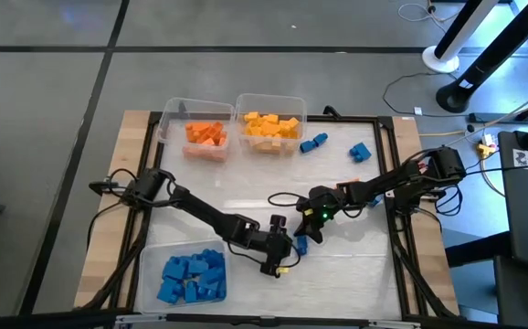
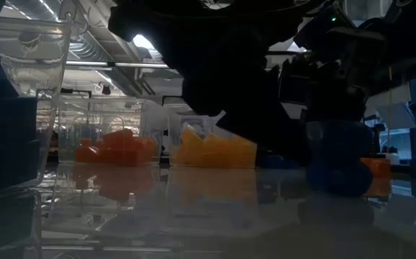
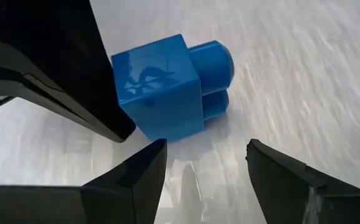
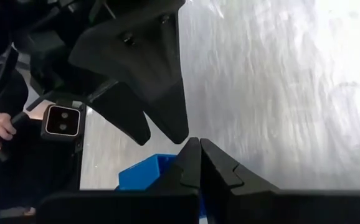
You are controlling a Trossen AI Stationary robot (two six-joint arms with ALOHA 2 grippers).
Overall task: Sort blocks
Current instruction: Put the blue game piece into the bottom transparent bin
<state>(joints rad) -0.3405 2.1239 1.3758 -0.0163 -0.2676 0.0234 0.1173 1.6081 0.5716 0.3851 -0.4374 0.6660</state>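
**Two grippers met over one blue block at mid-table**

While the left gripper (image 1: 287, 259) hung low over the white table (image 1: 355, 274) with its fingers (image 3: 133, 180) spread apart, a single blue block (image 3: 167, 87) lay on the surface just ahead of those fingers and not between them. In the left wrist view the block rested on its side, its round stud pointing away from the right arm's dark finger, which stood right against the block's flat face. Nothing was held in the left gripper.

The right gripper (image 1: 302, 239) reached in from the opposite side, and its two fingertips (image 4: 198, 165) were pressed together with no gap between them. The same blue block (image 4: 146, 177) showed just beyond those closed tips, partly hidden by them; whether the tips touched it could not be told. Seen from above, the block (image 1: 301, 245) sat between the two grippers, close to both.

Well away from both grippers, at the far edge of the table, a clear bin (image 1: 195, 114) held orange blocks (image 1: 205, 134) and the bin beside it (image 1: 270, 102) held yellow blocks (image 1: 271, 125). Two loose blue blocks (image 1: 313, 143) (image 1: 361, 152) lay on the table near the yellow bin. Beside the left arm, at the near edge, a third bin (image 1: 154, 256) contained a heap of blue blocks (image 1: 193, 277).
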